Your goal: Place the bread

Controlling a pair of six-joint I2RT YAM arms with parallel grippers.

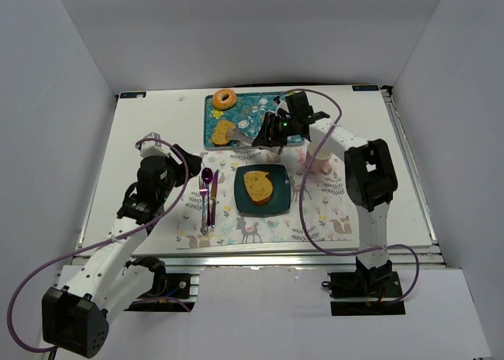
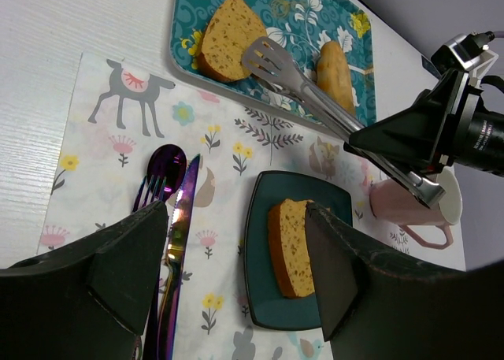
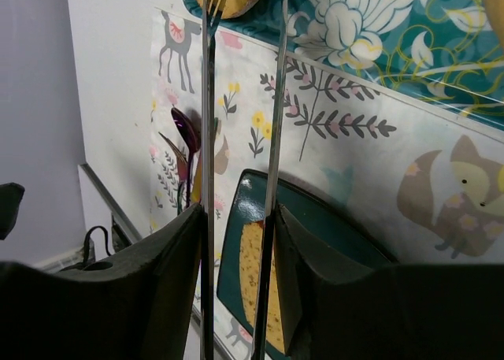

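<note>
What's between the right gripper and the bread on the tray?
Metal tongs, held in the right gripper, reaching the bread slice on the tray. Left wrist view shows it.

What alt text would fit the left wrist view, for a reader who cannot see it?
The right pincer holds metal tongs whose slotted tips reach a bread slice on the floral tray. A second slice lies on the dark teal plate, between purple cutlery and a pink mug. The open left pincer frames the foreground.
</note>
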